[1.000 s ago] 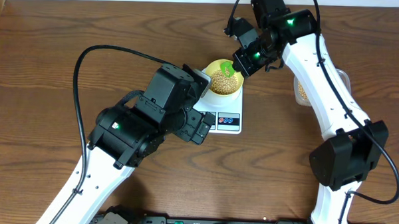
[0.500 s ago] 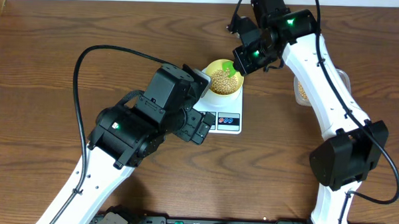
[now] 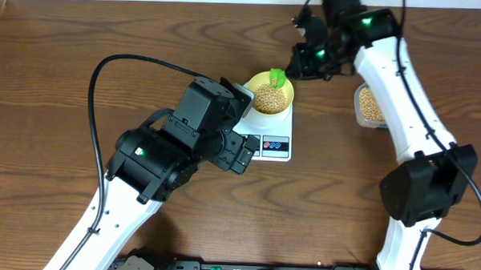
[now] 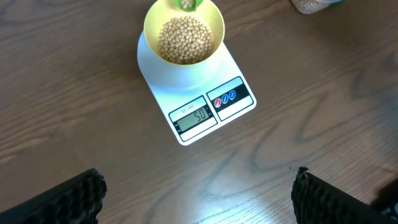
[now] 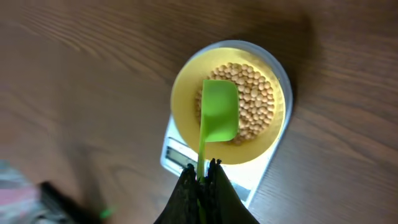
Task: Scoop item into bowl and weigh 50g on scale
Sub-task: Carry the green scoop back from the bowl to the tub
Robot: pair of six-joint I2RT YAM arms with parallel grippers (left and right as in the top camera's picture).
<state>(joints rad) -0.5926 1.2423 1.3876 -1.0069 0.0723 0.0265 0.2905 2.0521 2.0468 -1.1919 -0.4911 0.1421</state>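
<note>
R fingers (image 5: 219, 196) are clenching on scoop (image 5: 219, 112) handle, you're holding its blade over bowl (image 5: 183, 93) w/ beans (image 5: 255, 102). L fingers (image 4: 68, 199) are hanging spread wide, grasping nothing, above worktop (image 4: 74, 93) near scale (image 4: 237, 73). Bowl's sitting on scale platform; display (image 4: 198, 115) is showing 50. Tub (image 3: 371, 106) w/ more beans is sitting apart, R side.

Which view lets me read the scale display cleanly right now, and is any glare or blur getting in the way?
Left wrist: the scale's display is sharp and evenly lit, apparently reading 50; only a soft sheen on the table. Right wrist: the green scoop is crisp, the display beside its handle washed out, the lower left corner blurred. Overhead: sharp, but digits hidden behind the left gripper.
</note>
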